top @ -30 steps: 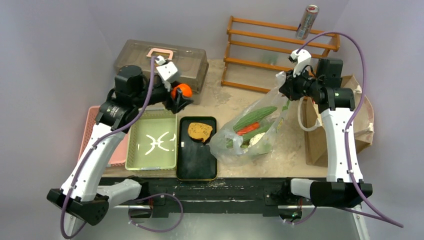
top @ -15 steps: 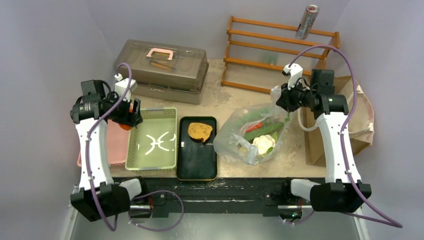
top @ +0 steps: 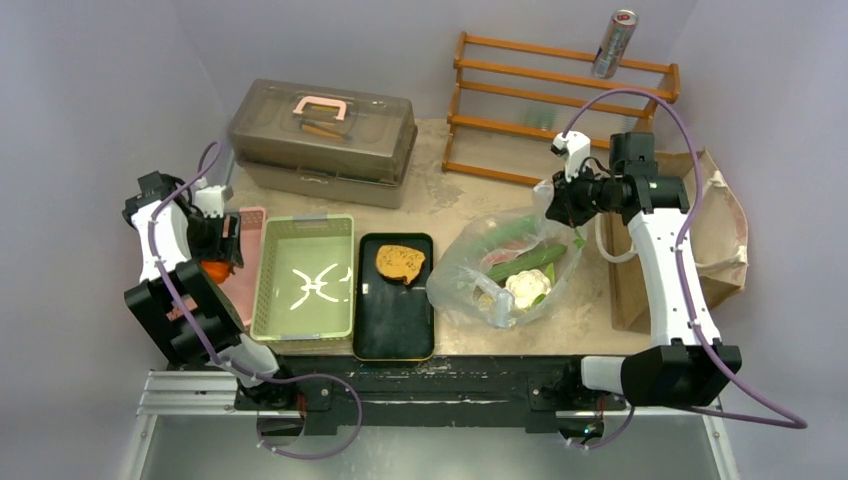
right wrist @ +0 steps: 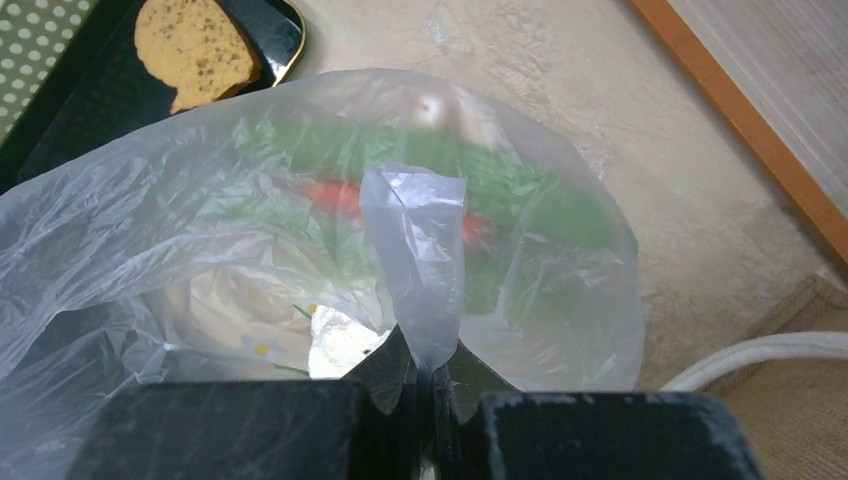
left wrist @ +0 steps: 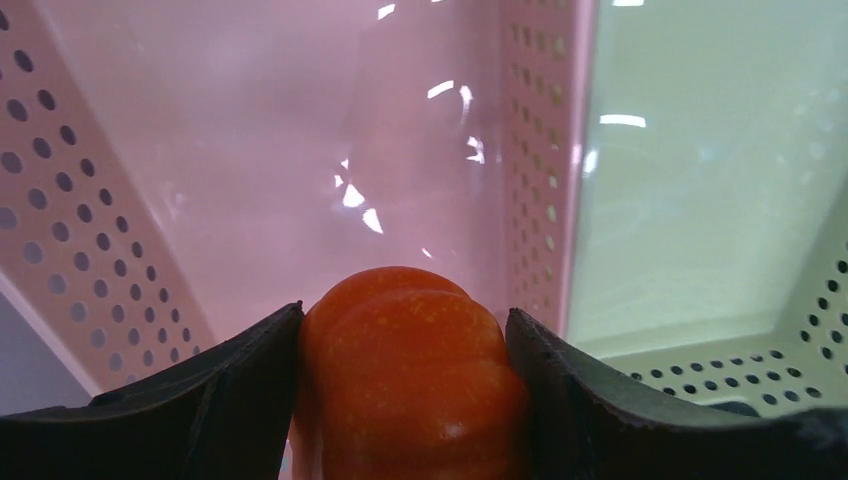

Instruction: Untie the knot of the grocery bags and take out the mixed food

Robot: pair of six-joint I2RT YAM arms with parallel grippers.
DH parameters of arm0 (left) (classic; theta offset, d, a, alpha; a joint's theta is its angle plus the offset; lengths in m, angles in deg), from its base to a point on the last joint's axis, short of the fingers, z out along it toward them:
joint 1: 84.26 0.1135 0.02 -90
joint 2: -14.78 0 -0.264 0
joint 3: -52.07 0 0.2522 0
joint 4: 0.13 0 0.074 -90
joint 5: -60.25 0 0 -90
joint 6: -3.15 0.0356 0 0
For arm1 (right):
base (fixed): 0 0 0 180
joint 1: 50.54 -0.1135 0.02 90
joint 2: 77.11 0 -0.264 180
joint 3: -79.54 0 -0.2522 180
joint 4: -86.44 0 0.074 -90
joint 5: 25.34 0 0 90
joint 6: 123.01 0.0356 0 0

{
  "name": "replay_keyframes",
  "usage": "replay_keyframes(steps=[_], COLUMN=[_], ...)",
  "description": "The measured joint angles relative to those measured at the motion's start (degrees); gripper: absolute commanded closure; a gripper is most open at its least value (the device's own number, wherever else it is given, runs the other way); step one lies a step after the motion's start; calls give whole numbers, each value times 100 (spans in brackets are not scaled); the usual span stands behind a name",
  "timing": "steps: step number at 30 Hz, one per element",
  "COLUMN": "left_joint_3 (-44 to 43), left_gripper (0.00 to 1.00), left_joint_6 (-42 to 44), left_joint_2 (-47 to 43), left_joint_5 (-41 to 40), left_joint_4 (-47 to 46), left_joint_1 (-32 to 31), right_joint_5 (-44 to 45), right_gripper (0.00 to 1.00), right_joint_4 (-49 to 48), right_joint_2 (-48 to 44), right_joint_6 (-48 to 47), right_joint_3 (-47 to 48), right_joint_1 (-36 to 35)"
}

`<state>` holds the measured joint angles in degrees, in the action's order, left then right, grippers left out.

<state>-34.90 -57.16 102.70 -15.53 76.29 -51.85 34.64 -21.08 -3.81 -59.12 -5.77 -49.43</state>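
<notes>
plastic bag [top: 462, 278] | cucumber [top: 527, 257] inside lies diagonal | right hand [right wrist: 425, 375] pinches flap

No legible text, brand, number or sign in any view. One candidate only: the silver drink can [top: 614, 43], at the top of the wooden rack [top: 520, 48] well beyond the right gripper [right wrist: 432, 385], bears a red mark near its top, too small to read.

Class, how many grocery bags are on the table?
2: the transparent plastic bag, right of the black tray, and the brown woven bag at the far right, partly hidden.
</notes>
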Motion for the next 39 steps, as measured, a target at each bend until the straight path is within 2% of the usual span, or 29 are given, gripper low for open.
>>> replay_keyframes(steps=[2,3,4,12,16,17,18,20,24,27,30,34,36,39], left_joint_3=[0,0,0,-149,-728,-990,-1182,-1576,-1912,-2345,-2433,-1513,-1416,-1399], left_gripper=[21,9,5,0,12,18,30,49,61,64,65,68,69,70], left_joint_6=[26,85,136,466,595,553,479,61,-562,-737,-693,-221,9,302], left_joint_2=[160,216,240,85,-398,-662,-894,-1508,-2050,-1624,-927,-129,417,1036], left_joint_5=[-133,-179,-205,-20,901,1191,1449,2020,2461,2411,2188,1587,1349,992], left_joint_4=[-144,-201,-232,15,557,612,570,68,-1058,-1587,-2371,-3499,-3707,-4089], left_joint_1=[79,105,125,127,-114,-446,-791,-2146,-5320,-7058,-8109,-9186,-9538,-9685], right_joint_5=[0,2,0,0,-4,-39,-90,-221,-317,-367,-352,-267,-245,-223], right_gripper=[100,100,100,100,100,100,100,100,100,100,100,100,100,100], right_joint_4=[111,181,238,717,837,835,835,782,772,765,713,599,584,560], right_joint_2=[76,125,162,350,367,354,337,221,-81,-195,-251,-278,-289,-308], right_joint_6=[-22,-35,-46,-254,-398,-404,-409,-404,-345,-286,-133,188,323,450], right_joint_3=[96,170,245,586,586,584,577,461,240,236,201,149,125,79], right_joint_1=[-28,-50,-79,-234,-234,-234,-234,-234,-234,-234,-234,-234,-234,-234])
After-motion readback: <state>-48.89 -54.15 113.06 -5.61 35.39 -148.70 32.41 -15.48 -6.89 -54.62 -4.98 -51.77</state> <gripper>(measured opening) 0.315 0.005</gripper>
